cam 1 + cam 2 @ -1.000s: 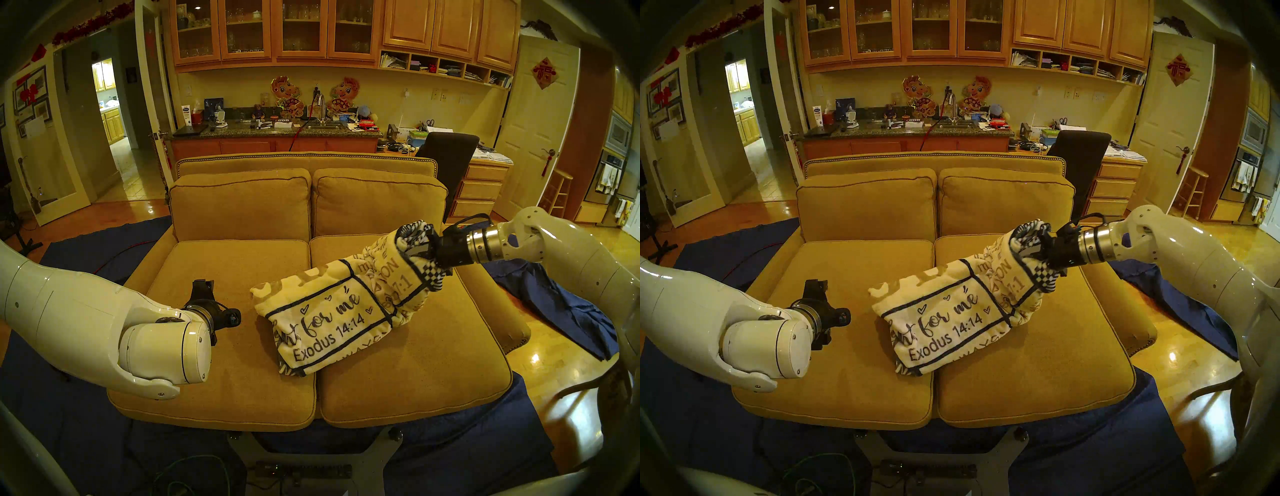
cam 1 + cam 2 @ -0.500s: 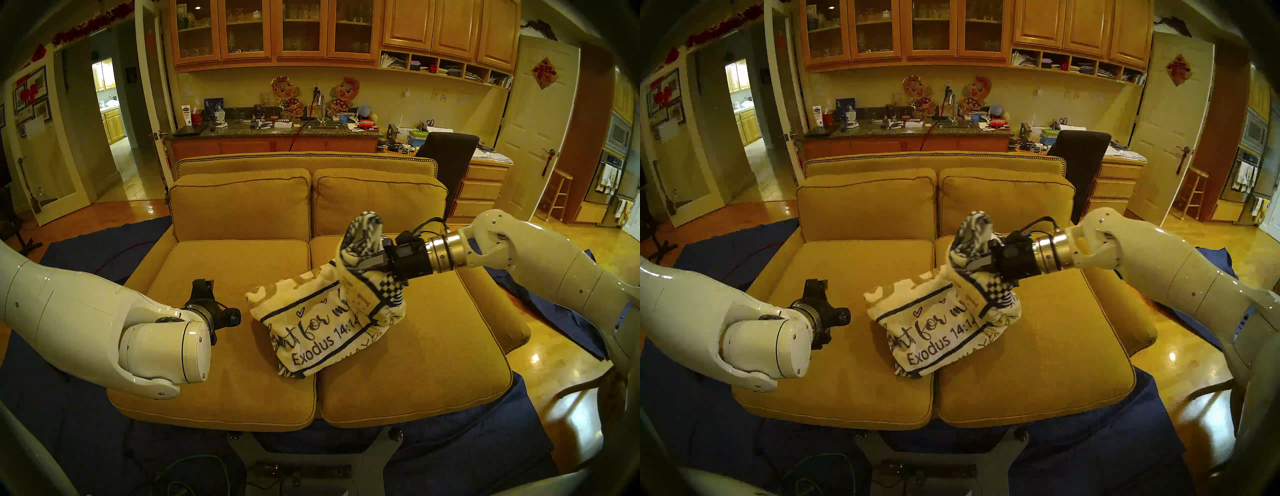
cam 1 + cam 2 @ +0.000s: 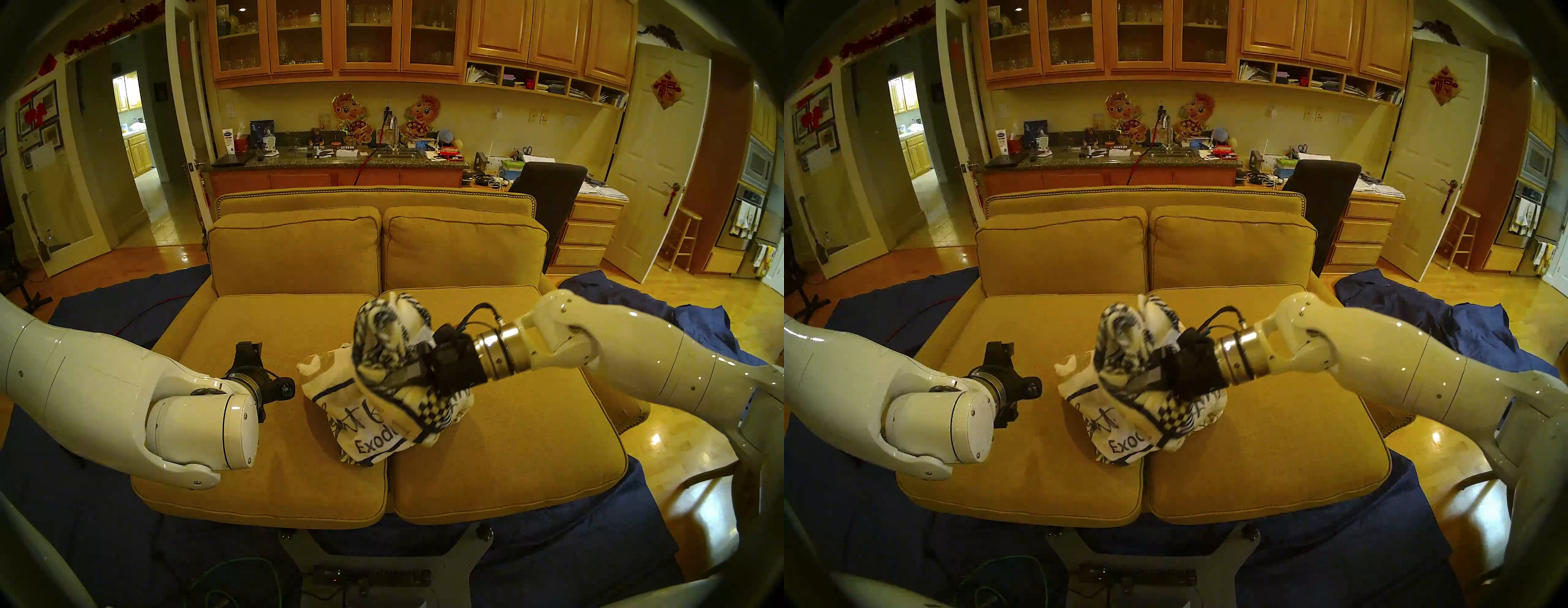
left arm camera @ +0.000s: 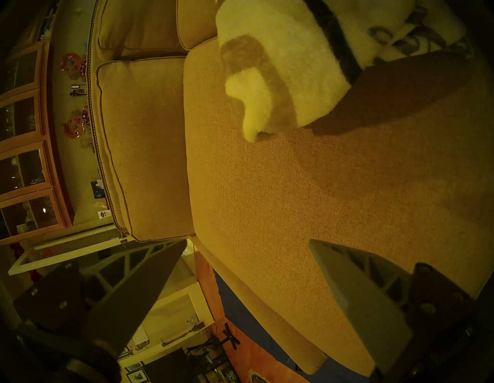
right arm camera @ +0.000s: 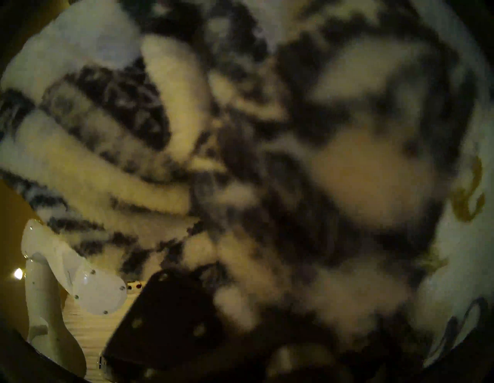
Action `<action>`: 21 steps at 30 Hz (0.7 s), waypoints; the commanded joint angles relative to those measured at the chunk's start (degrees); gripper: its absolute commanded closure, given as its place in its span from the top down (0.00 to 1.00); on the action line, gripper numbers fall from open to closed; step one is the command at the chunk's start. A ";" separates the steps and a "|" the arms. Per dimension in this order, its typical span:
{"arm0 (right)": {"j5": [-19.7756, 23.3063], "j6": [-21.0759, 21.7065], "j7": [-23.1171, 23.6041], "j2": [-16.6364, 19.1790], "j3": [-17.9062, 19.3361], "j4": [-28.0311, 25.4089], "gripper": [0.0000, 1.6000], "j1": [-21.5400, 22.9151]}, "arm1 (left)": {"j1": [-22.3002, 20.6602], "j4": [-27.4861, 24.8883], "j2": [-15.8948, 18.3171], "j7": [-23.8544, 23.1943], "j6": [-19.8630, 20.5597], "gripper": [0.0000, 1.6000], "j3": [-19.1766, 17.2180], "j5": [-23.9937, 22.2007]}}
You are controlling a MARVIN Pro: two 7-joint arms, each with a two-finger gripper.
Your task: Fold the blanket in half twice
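Note:
The cream blanket with navy lettering lies bunched at the middle of the sofa seat, across the seam between the two seat cushions. My right gripper is shut on its checkered-edge end, holding that wad raised over the part that still lies flat. In the right wrist view the blurred fleece fills the picture, with one dark finger at the bottom. My left gripper hovers open and empty over the left seat cushion, left of the blanket. Its wrist view shows the fingers spread, and a blanket corner beyond them.
The tan sofa has two seat cushions and upright back cushions behind. Plain dark blue cloths lie on the floor around the sofa, one heaped at its right end. A dark chair stands behind the sofa's right side.
My right gripper has carried the held blanket end leftward and toward me, over the flat part, covering most of the printed panel. The left arm has not moved.

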 commanded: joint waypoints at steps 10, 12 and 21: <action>-2.80 -14.92 -4.15 -3.49 -1.28 -10.93 0.00 -3.68 | -0.64 -0.03 -0.05 1.45 -0.01 1.00 -0.35 0.44; -3.41 -17.18 -5.26 -4.08 -0.68 -11.26 0.00 -3.60 | -0.64 -0.04 -0.04 1.52 -0.01 1.00 -0.34 0.46; -8.03 -27.59 -10.96 -5.53 2.93 -11.17 0.00 -3.17 | -0.64 -0.13 0.01 1.92 -0.01 1.00 -0.34 0.59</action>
